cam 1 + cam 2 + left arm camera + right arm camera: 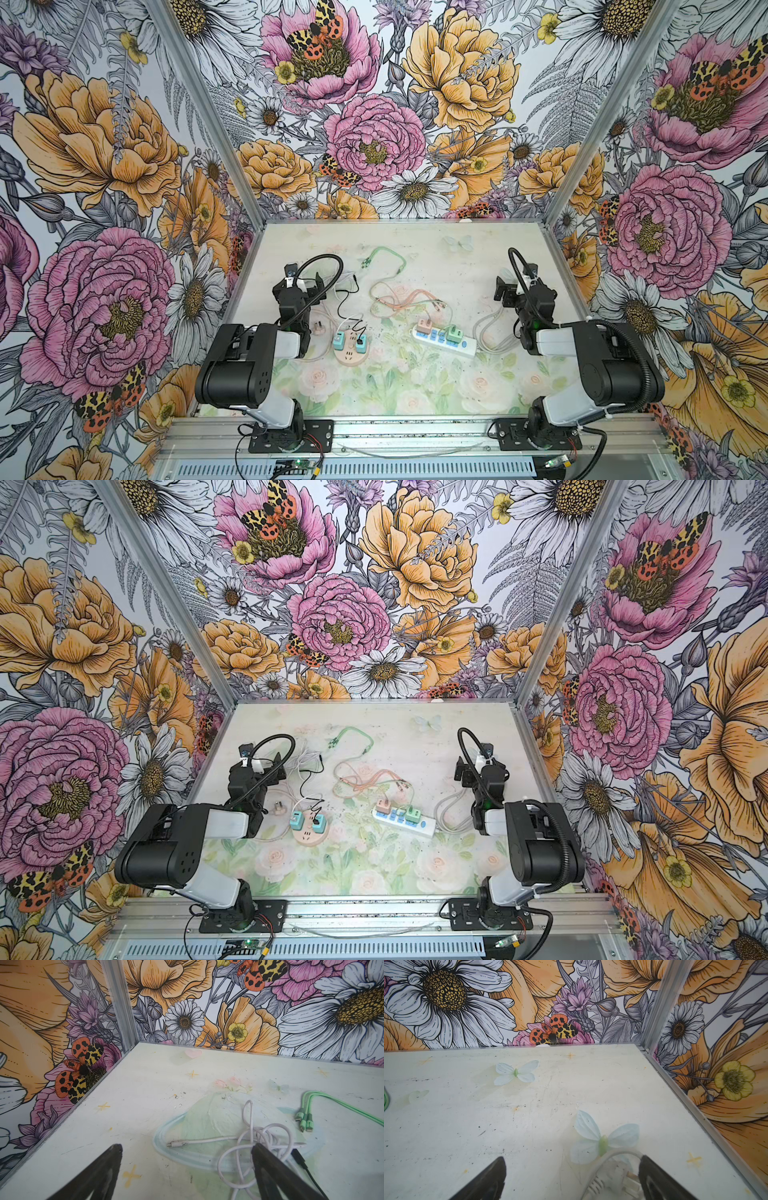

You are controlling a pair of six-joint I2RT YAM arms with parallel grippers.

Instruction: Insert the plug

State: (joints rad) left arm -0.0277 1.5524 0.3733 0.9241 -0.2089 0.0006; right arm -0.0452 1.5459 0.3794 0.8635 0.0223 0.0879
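Right jaws apart, plug [609, 1183] below them

Table [457, 266]: pale floral-print surface, scuffed and speckled. Lying on it: 1 white power strip [465, 347] right of centre; 1 round pink socket hub [351, 358] left of centre; 1 loose white plug [319, 328] just beside the hub; 1 green cable [306, 1103] and 1 tangled white cable [270, 1138] farther back.

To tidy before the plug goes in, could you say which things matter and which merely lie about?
Likely for the job: loose plug, white power strip, round socket.
Likely lying about: green cable, orange cable, white cable.
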